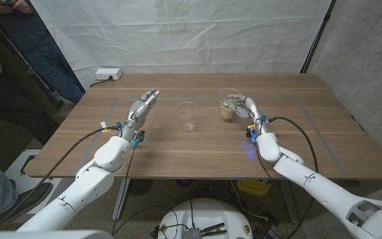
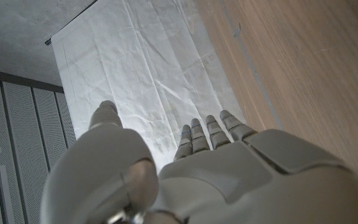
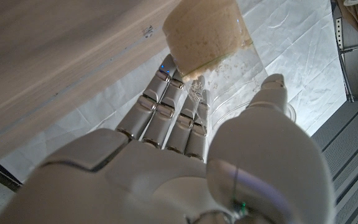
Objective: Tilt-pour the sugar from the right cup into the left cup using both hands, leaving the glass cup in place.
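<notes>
The long rectangular wooden table (image 1: 197,143) carries everything, with a white cloth backdrop (image 1: 178,33) hung behind its far edge and a white power strip (image 1: 108,74) lying at its far left corner.

The right hand (image 1: 244,107) is wrapped around the clear plastic cup holding pale brown sugar (image 1: 229,105), to the right of centre towards the far side. In the right wrist view the fingers (image 3: 166,118) are seen curled on one side of the cup wall and the thumb on the other, with the sugar (image 3: 204,31) packed in the base. Whether the base has left the table cannot be told.

The left hand (image 1: 140,109) is held released, fingers straight and apart, grasping nothing, well to the left of the empty clear glass cup (image 1: 187,117) at the middle of the table.

The step in hand is judged to be securing the sugar cup for lifting. The grip should be kept low and even, since a thin plastic wall is likely to buckle if squeezed. The cup should be carried left until its rim is over the glass cup, then tipped slowly so that the grains run rather than dump. The left hand should be brought beside the glass cup to steady it, so it is not shifted.
</notes>
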